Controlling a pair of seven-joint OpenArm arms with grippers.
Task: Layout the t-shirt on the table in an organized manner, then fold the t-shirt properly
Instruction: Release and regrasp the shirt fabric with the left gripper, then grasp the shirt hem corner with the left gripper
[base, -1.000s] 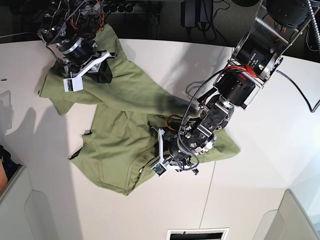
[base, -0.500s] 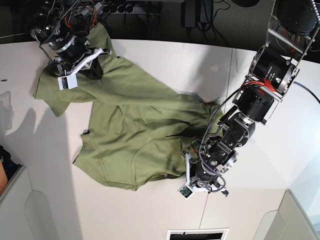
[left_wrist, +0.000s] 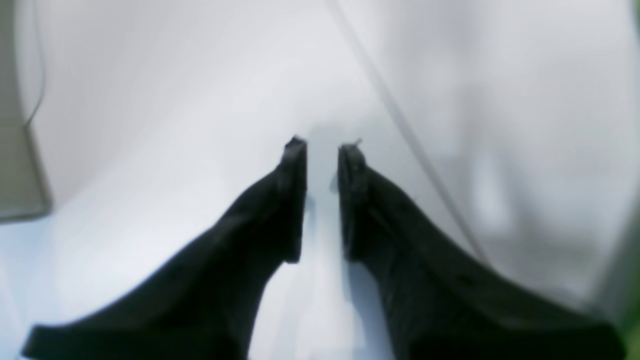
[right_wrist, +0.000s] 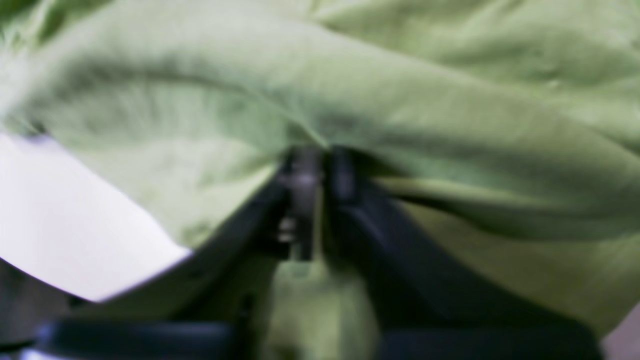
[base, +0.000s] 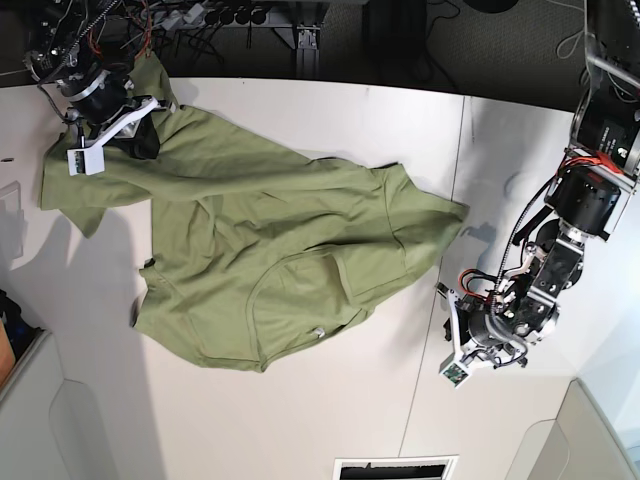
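Note:
The olive-green t-shirt (base: 270, 240) lies spread over the left half of the white table (base: 300, 420), with folds across its middle. My right gripper (base: 140, 145) is at the shirt's far left corner, by the table's back edge. In the right wrist view that gripper (right_wrist: 320, 155) is shut on a bunched fold of the t-shirt (right_wrist: 400, 100). My left gripper (base: 450, 305) sits just right of the shirt, apart from it. The left wrist view shows the left gripper (left_wrist: 322, 147) open over bare table (left_wrist: 150, 100), nothing between the fingers.
A thin dark seam (base: 420, 380) runs across the table near the left gripper and shows as the seam (left_wrist: 400, 125) in the left wrist view. Grey panels (base: 60, 420) stand at the front corners. A vent slot (base: 395, 468) lies at the front edge.
The left gripper let go of the shirt's right side and moved right onto bare table. The right gripper pulled its corner further left and back. The shirt now lies flatter and wider.

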